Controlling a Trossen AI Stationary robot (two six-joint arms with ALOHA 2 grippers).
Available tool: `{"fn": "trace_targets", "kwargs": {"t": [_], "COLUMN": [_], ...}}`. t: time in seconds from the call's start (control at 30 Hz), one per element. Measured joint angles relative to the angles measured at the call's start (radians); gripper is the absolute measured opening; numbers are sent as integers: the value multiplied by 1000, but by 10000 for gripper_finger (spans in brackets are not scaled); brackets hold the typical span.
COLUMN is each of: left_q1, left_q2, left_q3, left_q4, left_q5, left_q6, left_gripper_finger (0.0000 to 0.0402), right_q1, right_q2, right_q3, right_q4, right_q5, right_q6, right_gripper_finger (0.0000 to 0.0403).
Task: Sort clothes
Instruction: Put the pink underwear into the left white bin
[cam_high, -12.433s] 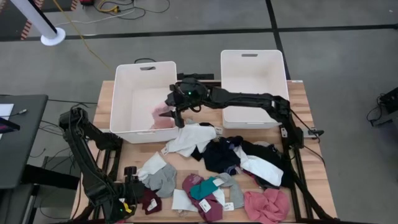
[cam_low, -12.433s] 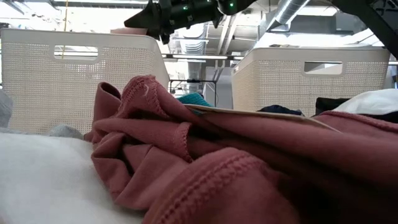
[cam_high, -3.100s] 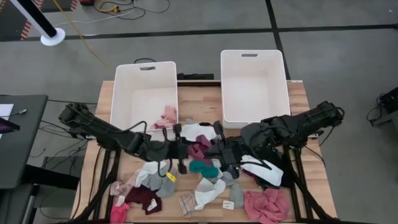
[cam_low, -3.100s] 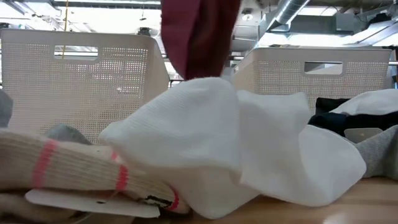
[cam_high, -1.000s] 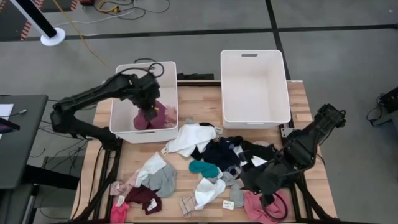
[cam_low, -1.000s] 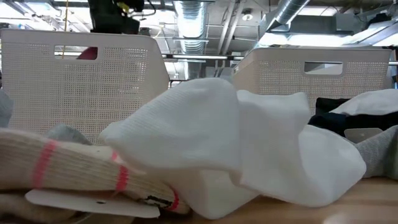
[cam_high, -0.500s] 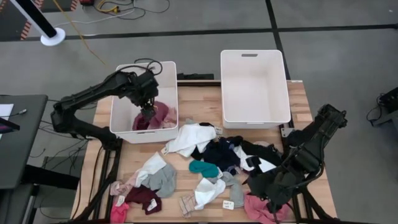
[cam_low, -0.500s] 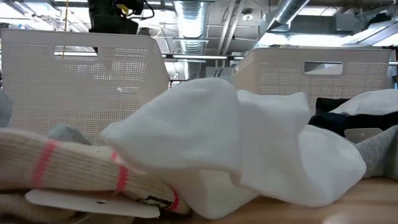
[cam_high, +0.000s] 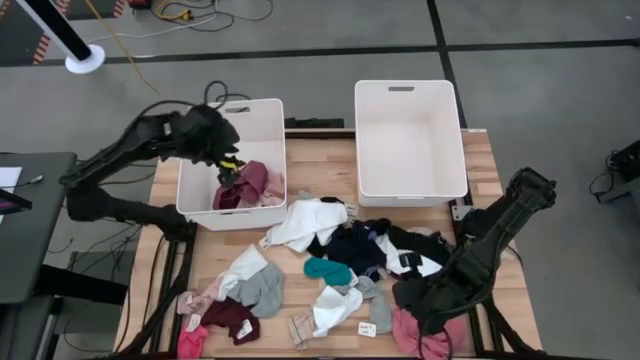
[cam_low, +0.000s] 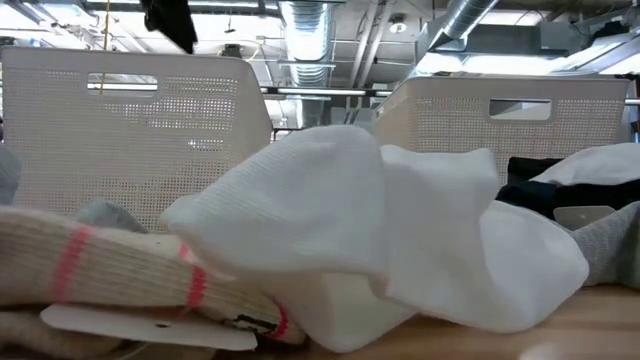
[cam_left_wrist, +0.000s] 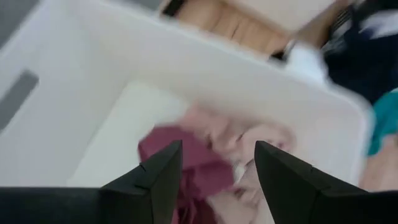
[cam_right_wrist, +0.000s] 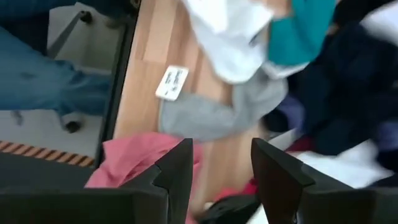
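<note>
High view: clothes (cam_high: 340, 265), a loose scatter of small soft garments and socks across the front of the wooden table (cam_high: 320, 165); a maroon and pink bundle (cam_high: 248, 185) already lies in the left bin (cam_high: 200, 190), while the right bin (cam_high: 410, 140) holds nothing visible. Left gripper (cam_high: 228, 165) hangs over the left bin; right gripper (cam_high: 415, 300) moves well above the pink garment (cam_high: 405, 330) at the table's front right. Low view: white sock (cam_low: 380, 230) and a cream sock with pink stripes (cam_low: 120, 265) fill the foreground, both bins behind. Left wrist view: left fingers (cam_left_wrist: 161, 171) stand apart, empty, above the maroon piece in the bin. Right wrist view: right fingers (cam_right_wrist: 180, 165) apart, nothing between them, pink fabric well beneath, grey sock (cam_right_wrist: 205, 115) and paper tag (cam_right_wrist: 172, 83) beyond. Handling, as judged: items light, limp, prone to drag neighbours; best pinched at a raised fold or cuff, clear of the tags.
</note>
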Motion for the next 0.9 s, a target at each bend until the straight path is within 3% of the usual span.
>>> {"fn": "trace_targets", "kwargs": {"t": [0.2,0.43,0.73,0.9], "left_q1": [-135,-328,-553,-633], "left_q2": [-79,-97,-3,92], "left_q3": [0,-6,-6,-7], "left_q4": [82,152,315,335], "left_q5": [-6,-21,-44,-66], "left_q6": [-38,-16,3,19], "left_gripper_finger": [190,189,189,189], "right_q1": [52,152,245,264], "right_q2": [0,0,67,153], "right_q3": [-105,-156,-172,-173], "right_q4": [116,186,290,292], "right_q5": [-86,-96,-93,-98], "right_q6": [163,397,547,591], "right_gripper_finger": [177,177,179,212]}}
